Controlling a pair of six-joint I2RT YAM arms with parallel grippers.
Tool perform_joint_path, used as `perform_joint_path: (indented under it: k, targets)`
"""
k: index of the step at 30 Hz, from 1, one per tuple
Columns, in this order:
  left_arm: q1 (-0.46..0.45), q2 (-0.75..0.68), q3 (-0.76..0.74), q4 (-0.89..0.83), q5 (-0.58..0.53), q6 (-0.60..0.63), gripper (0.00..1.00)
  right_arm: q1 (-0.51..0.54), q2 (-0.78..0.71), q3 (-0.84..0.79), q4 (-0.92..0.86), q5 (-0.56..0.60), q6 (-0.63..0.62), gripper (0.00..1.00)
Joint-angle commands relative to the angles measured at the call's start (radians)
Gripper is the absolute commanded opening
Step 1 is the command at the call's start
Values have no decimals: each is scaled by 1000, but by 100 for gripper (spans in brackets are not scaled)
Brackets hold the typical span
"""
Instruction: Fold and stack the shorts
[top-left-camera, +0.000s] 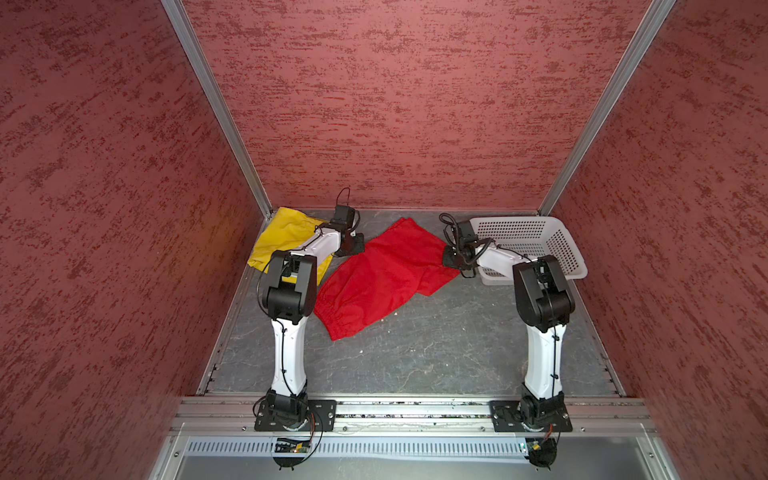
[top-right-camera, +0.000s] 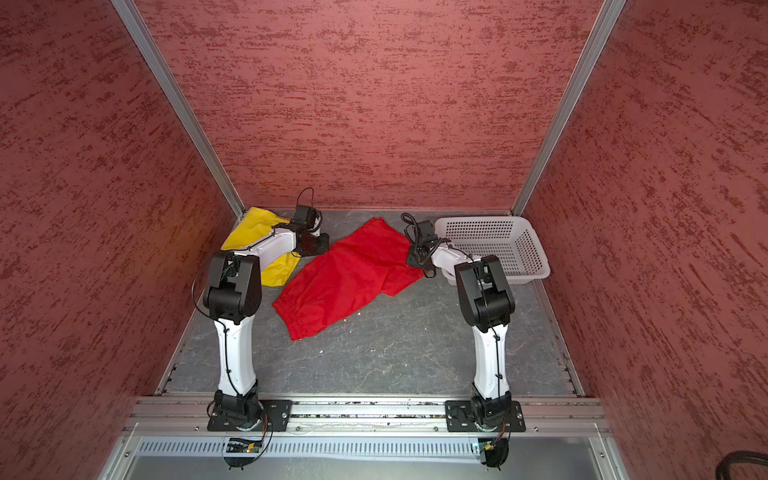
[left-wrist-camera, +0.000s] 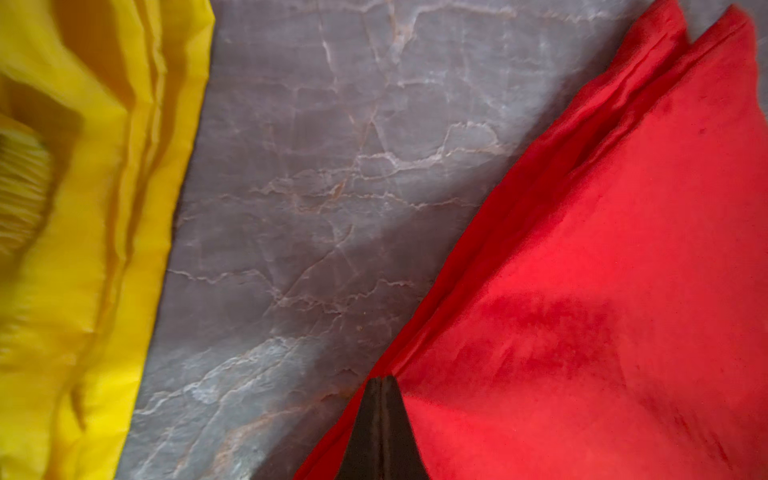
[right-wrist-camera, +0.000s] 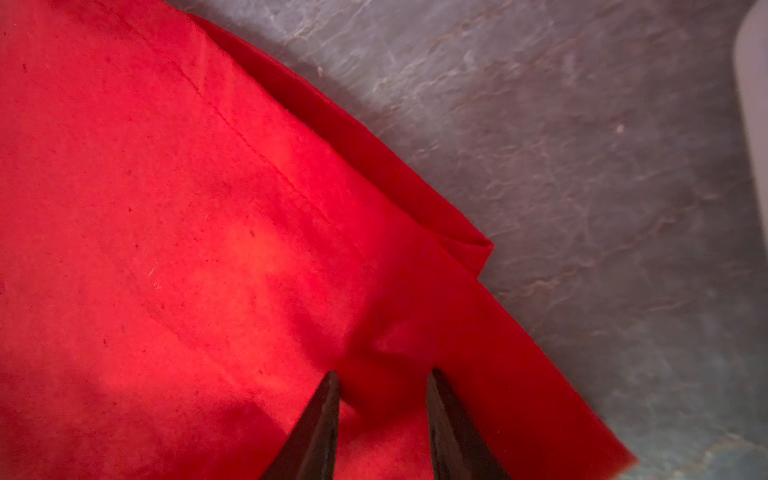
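The red shorts lie spread flat on the grey table, with the gathered waistband toward the front. The yellow shorts lie folded in the far left corner, partly under my left arm. My left gripper is shut, pinching the far-left edge of the red shorts; yellow fabric shows across a strip of bare table. At the red shorts' right leg, my right gripper stands open, its fingertips down on the red cloth near the hem.
A white perforated basket stands at the far right, just behind my right arm; its blurred edge shows in the right wrist view. Red textured walls close the cell on three sides. The marbled grey table runs forward to the arm bases.
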Motion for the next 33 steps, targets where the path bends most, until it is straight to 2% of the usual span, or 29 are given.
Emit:
perform_joint_path:
  k: [1, 3, 5, 8, 13, 20, 22, 24, 28, 31, 33]
  targets:
    - [3, 46, 27, -28, 9, -20, 31, -6, 9, 4, -22, 38, 11, 37]
    - [3, 29, 29, -36, -14, -22, 49, -6, 6, 25, -38, 47, 0, 37]
    - [2, 1, 31, -57, -55, -32, 54, -7, -4, 47, -52, 53, -7, 37]
    - [1, -74, 14, -106, -136, -65, 67, -5, -41, 54, -61, 62, -13, 37]
    - [-63, -306, -170, -96, -169, -102, 70, 29, -114, 21, -73, 90, -18, 45]
    - [-310, -572, -393, -167, -386, -63, 79, 59, -144, -48, -81, 57, 22, 56]
    - [-349, -631, -450, -199, -379, -118, 79, 59, -144, -69, -71, 35, 37, 57]
    - [-372, -688, -530, -203, -319, -183, 79, 58, -139, -83, -70, 22, 47, 57]
    - [-432, -785, -681, -180, -256, -298, 80, 51, -126, -96, -97, 59, 60, 58]
    - [-475, -821, -755, -160, -258, -309, 91, 36, -114, -87, -121, 74, 67, 63]
    - [-488, -836, -790, -154, -258, -290, 94, 27, -99, -73, -129, 58, 72, 66]
